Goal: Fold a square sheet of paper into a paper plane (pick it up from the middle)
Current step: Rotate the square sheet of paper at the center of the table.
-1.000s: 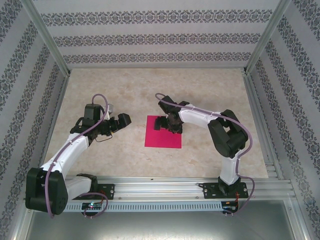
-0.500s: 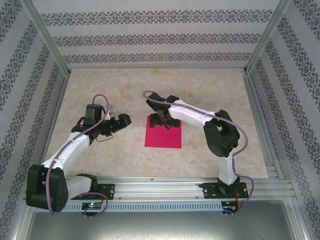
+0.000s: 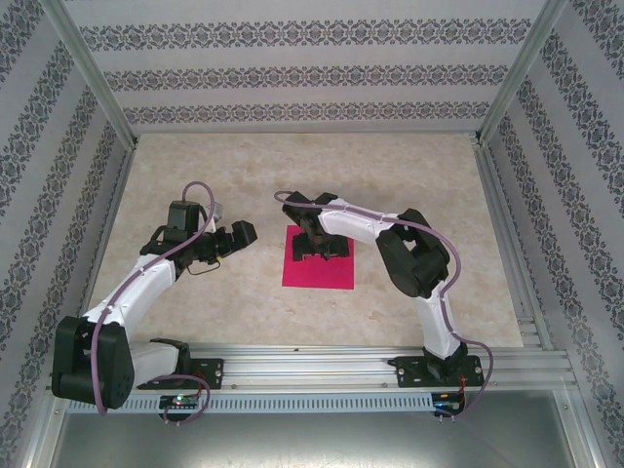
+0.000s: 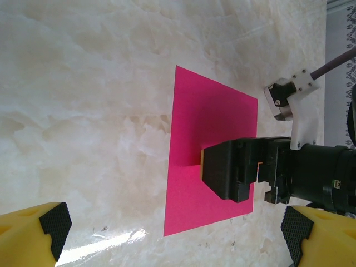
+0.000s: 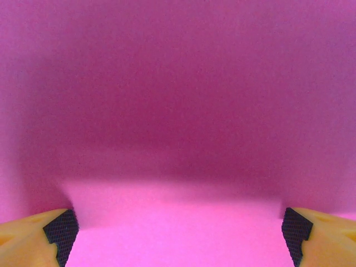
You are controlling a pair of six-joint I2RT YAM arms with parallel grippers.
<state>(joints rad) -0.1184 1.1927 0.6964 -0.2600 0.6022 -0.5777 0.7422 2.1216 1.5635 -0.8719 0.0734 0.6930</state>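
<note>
While the square sheet of paper (image 3: 318, 274) lies on the table (image 3: 409, 166), the right gripper (image 3: 322, 250) sits low over its far half, jaws spread wide — the left gripper (image 3: 242, 232) hovers off its left edge, jaws likewise apart.

The setting is a laboratory-type robot test cell: a silver aluminium-profile frame (image 3: 93, 78) encloses a beige marble-patterned tabletop (image 3: 244, 166). The walls are panels of white wallpaper with grey ornamental stripes (image 3: 302, 73). A white-and-black left robot arm (image 3: 136, 288) and a matching right robot arm (image 3: 436, 317) are bolted to a slotted aluminium rail (image 3: 322, 363) at the near edge.
</note>
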